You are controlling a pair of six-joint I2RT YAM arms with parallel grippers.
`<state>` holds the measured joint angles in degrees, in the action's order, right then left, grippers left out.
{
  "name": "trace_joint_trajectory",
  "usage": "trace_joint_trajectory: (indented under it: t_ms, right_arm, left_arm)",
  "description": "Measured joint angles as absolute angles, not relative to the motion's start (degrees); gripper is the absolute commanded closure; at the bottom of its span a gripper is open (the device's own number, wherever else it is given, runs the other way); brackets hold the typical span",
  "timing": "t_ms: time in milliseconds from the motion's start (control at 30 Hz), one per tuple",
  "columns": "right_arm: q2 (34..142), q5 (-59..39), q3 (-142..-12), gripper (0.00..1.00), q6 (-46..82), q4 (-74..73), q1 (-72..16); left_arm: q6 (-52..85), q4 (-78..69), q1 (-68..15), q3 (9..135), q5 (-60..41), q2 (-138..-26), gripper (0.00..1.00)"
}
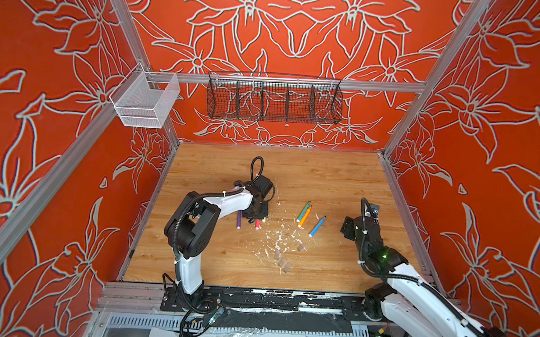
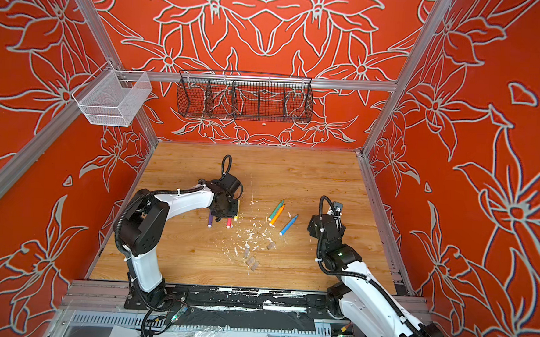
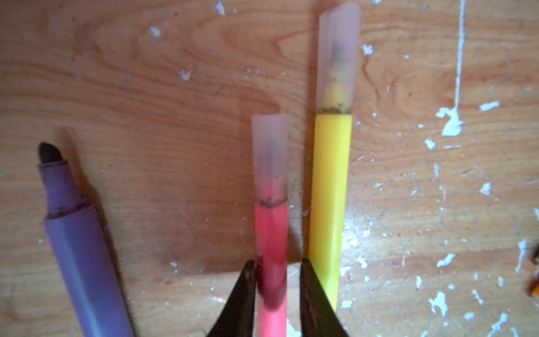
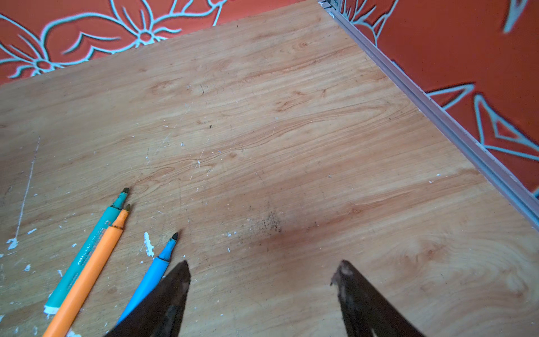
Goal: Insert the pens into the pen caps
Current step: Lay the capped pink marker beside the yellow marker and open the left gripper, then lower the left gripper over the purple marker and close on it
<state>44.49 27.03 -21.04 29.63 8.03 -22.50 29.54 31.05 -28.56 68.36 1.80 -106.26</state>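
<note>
Here the capped pink pen lies on the table between the narrowly parted jaws of the left gripper, beside the capped yellow pen; its rear is cut off. The right gripper gapes wide, empty.

left pens | right pens | caps before, between both

The walls are orange-red with big pale-outlined flowers, and the table is light wood grain with white flecks. On the left: purple pen, pink pen, yellow pen. On the right: green pen, orange pen, blue pen. The caps are frosted clear.
</note>
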Motion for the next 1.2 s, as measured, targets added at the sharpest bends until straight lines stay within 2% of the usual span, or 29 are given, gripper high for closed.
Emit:
trace_joint_trajectory:
  t_ms: [100,267,667,767,867,1200]
  right_arm:
    - [43.4,27.0,-21.0,0.19,29.6,7.9,-22.5]
    - [42.6,27.0,-21.0,0.19,29.6,7.8,-22.5]
    - [42.6,27.0,-21.0,0.19,29.6,7.8,-22.5]
    - [42.6,27.0,-21.0,0.18,29.6,7.8,-22.5]
    - [42.6,27.0,-21.0,0.18,29.6,7.8,-22.5]
    - [43.4,27.0,-21.0,0.18,29.6,7.8,-22.5]
  left_arm:
    - [29.5,31.1,-28.6,68.4,1.8,-106.3,0.73]
    - [29.3,31.2,-28.6,68.2,2.7,-105.6,0.62]
    - [35.9,31.8,-26.3,59.7,14.7,-88.2,0.49]
    - [37.1,32.7,-23.8,58.4,14.2,-88.7,0.50]
    - [36.5,34.2,-22.1,58.3,13.0,-90.3,0.55]
    - [33.3,34.5,-22.1,54.3,9.0,-90.7,0.56]
